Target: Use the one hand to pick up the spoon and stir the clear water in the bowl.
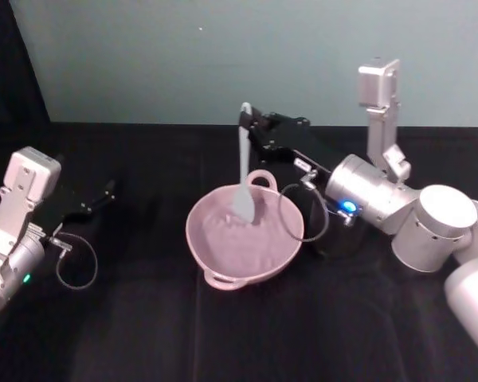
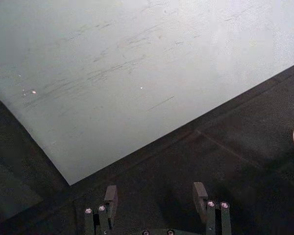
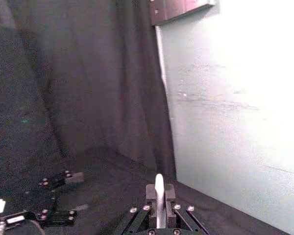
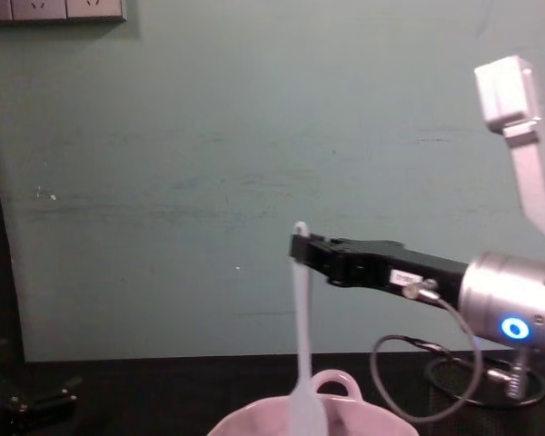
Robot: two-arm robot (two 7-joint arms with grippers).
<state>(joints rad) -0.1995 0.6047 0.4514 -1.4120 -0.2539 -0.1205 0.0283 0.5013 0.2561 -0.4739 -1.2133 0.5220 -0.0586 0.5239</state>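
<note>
Spoon [image 1: 243, 163] hangs upright, its long axis nearly vertical, with the flat blade low inside the pink bowl [image 1: 196, 245], seemingly in the clear water [image 1: 235, 239]. The right gripper [image 1: 248, 121] reaches in from the right and pinches the handle top, above the bowl's far side. The left gripper [image 1: 106, 191] rests well apart at the left, fingers spread and holding nothing.

One spoon [image 1: 243, 167], one bowl [image 1: 197, 239], one mesh cup [image 4: 527, 400], two hands [image 1: 110, 189] [image 1: 245, 119]
</note>
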